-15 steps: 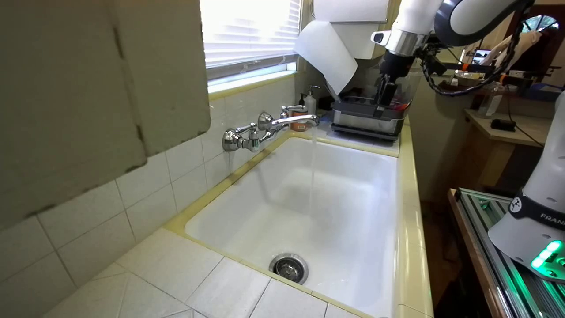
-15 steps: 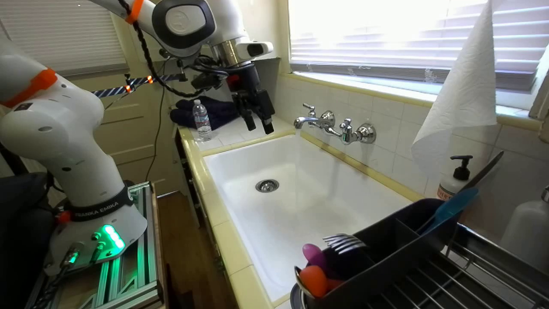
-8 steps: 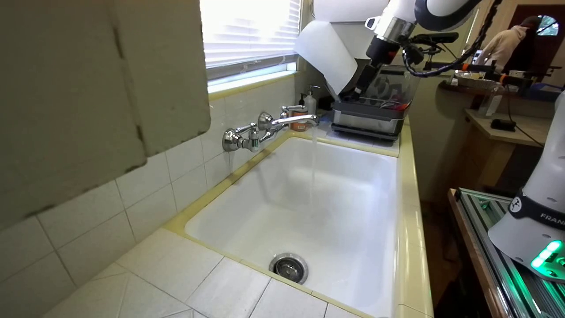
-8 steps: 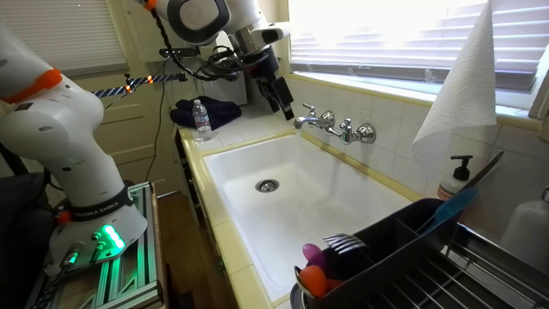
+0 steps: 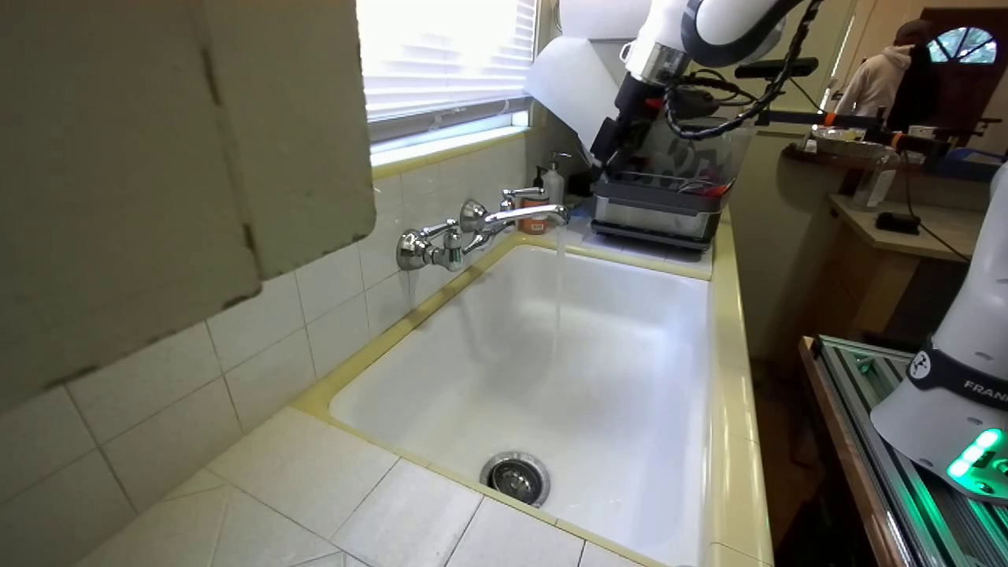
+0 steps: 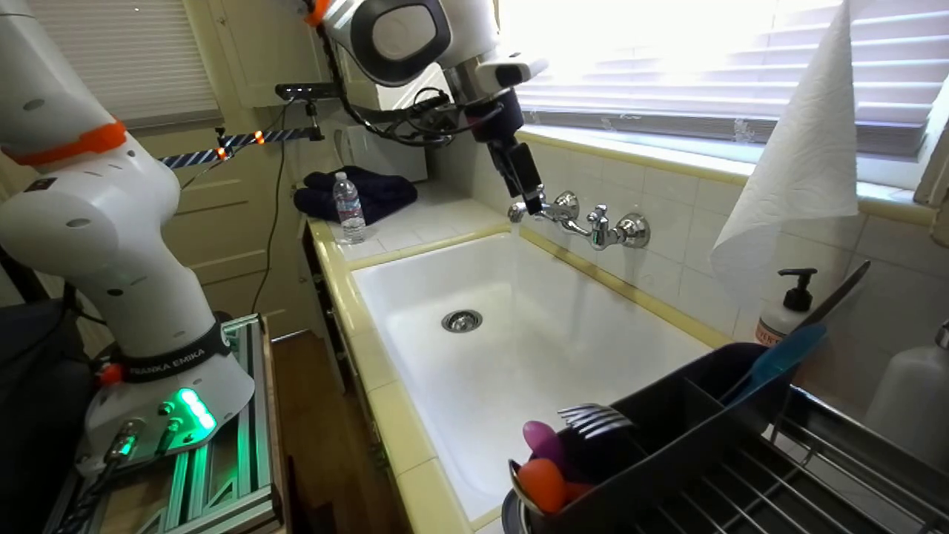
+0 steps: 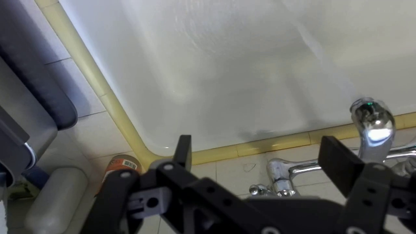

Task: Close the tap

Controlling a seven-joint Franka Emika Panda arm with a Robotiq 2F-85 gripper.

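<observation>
Hovering near the running tap [image 5: 513,214], my gripper [image 7: 258,148] stands with jaws parted; yellow trim [image 5: 734,378] edges the white sink [image 5: 614,394] below a blind-shaded window [image 5: 445,59].

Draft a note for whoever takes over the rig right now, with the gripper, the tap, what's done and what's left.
Gripper: open, holding nothing, close to the tap; contact unclear.
Tap: on the tiled wall, its spout over the sink.
Done: no shut-off yet; water runs from the spout.
Left: turn the handles until the water stops. Which one is open can't be told from these views.
</observation>
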